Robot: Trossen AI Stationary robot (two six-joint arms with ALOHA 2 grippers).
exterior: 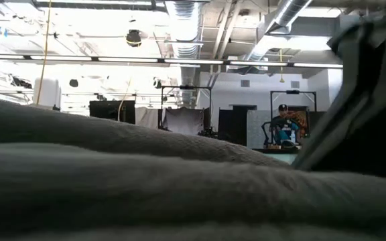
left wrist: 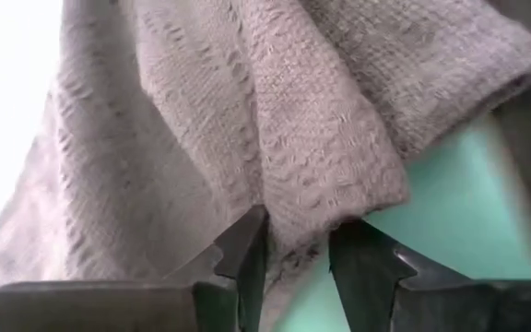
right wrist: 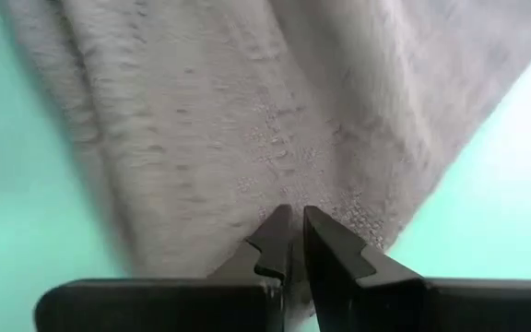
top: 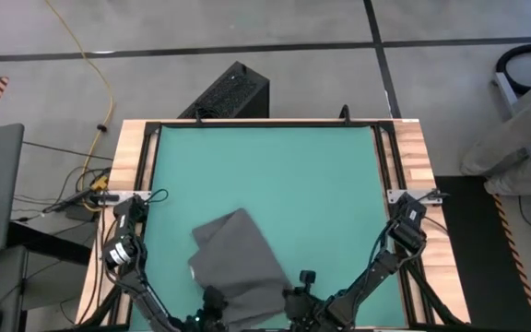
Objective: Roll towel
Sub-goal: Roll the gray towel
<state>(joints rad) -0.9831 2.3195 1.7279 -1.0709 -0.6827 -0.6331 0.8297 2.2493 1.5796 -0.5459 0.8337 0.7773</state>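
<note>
At the bottom centre of the high view, both tools meet the near edge of the towel, which lies crumpled on the green mat of the bench. My left tool has its fingers parted around a folded hem, grasping it only loosely, so I judge that corner could slip out as soon as I start turning it over. My right tool is clenched almost fully on a thin pinch of cloth; a pinch that slight may tear free or drag only one layer, leaving a lopsided roll. Nothing stands on the mat above the towel, so the roll's path looks free. Beyond the bench, at the upper left of the frame, a yellow cable trails on the floor, and a black box sits above the mat, well apart.
</note>
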